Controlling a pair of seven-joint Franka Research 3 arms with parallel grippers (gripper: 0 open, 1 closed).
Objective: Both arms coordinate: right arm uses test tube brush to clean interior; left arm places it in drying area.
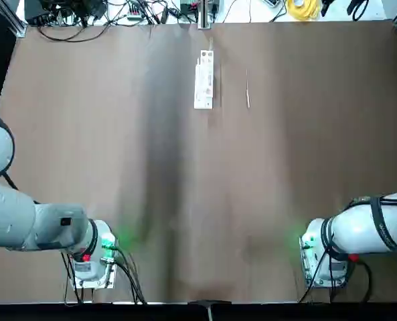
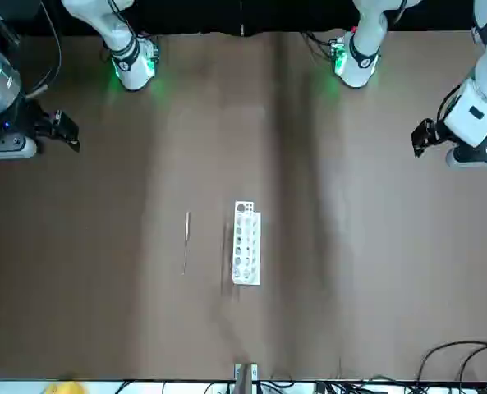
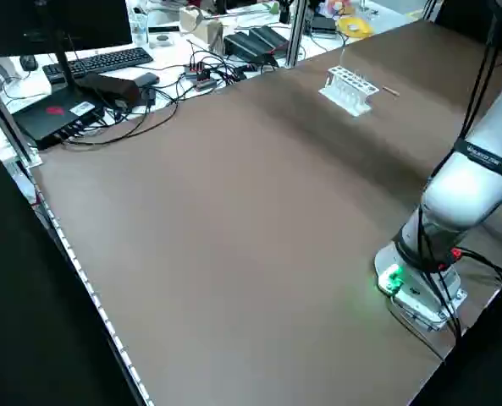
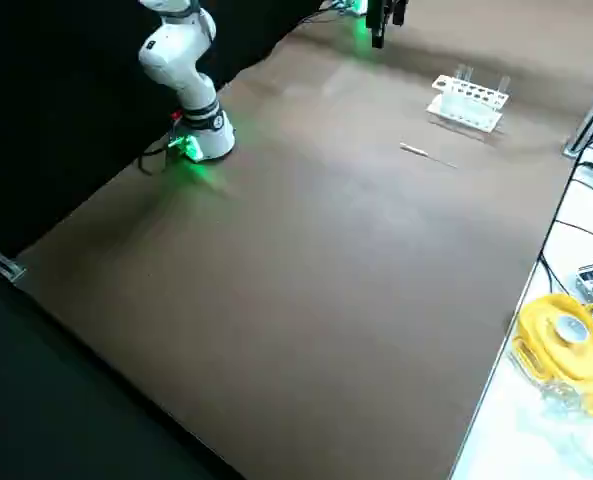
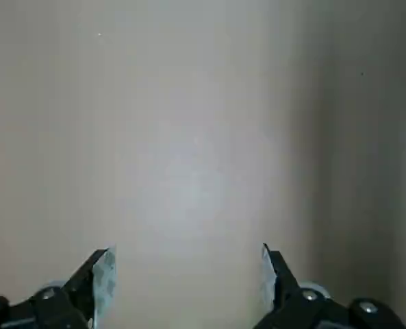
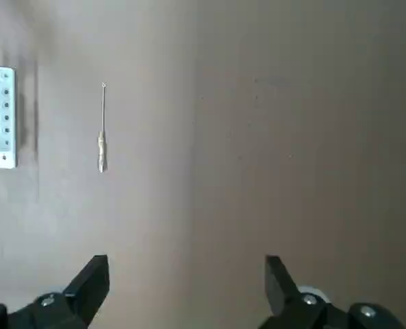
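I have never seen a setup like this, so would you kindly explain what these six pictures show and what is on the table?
These are two white robot arms bolted at one edge of a brown table. One picture looks straight down, one faces the robot from across the table, two look in from the sides, and two come from cameras on the wrists. Far from the bases lie a small white rack with a row of holes and, beside it but apart, a thin brush lying flat. The left hand and the right hand are both open and hold nothing. The left sees only bare table; the right looks toward brush and rack.
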